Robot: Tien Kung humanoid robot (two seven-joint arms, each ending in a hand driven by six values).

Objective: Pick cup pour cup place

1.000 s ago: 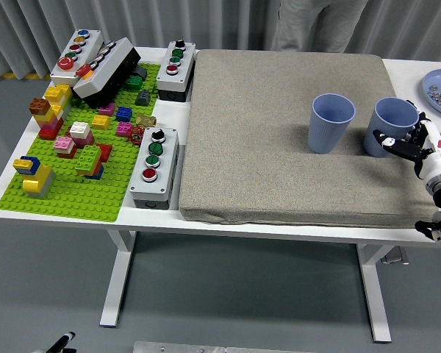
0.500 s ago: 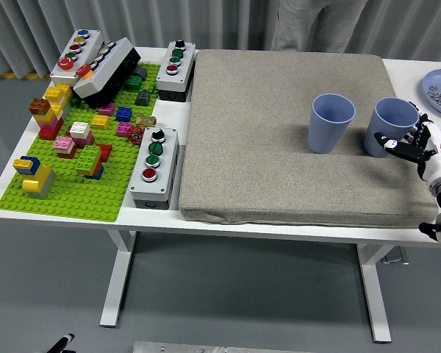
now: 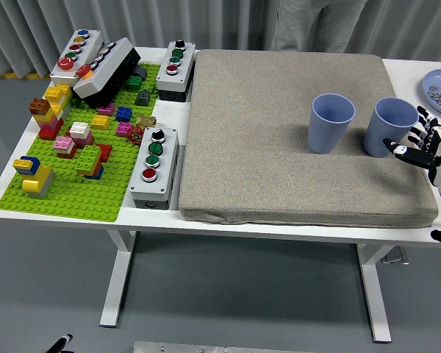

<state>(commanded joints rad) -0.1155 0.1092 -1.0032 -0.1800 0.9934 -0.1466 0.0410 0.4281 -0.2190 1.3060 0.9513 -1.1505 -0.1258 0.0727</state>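
We are holding our right hand [image 3: 426, 145] just beside the right blue cup [image 3: 390, 127], its fingers [image 3: 411, 135] spread and grasping nothing, with the thumb tip close to the cup's lower wall. Both that cup and the left blue cup [image 3: 331, 123] are standing upright on the grey mat [image 3: 279, 147], near each other but apart. The mat is lying on the white tabletop [image 3: 162, 213] beside a green brick baseplate [image 3: 81, 195].
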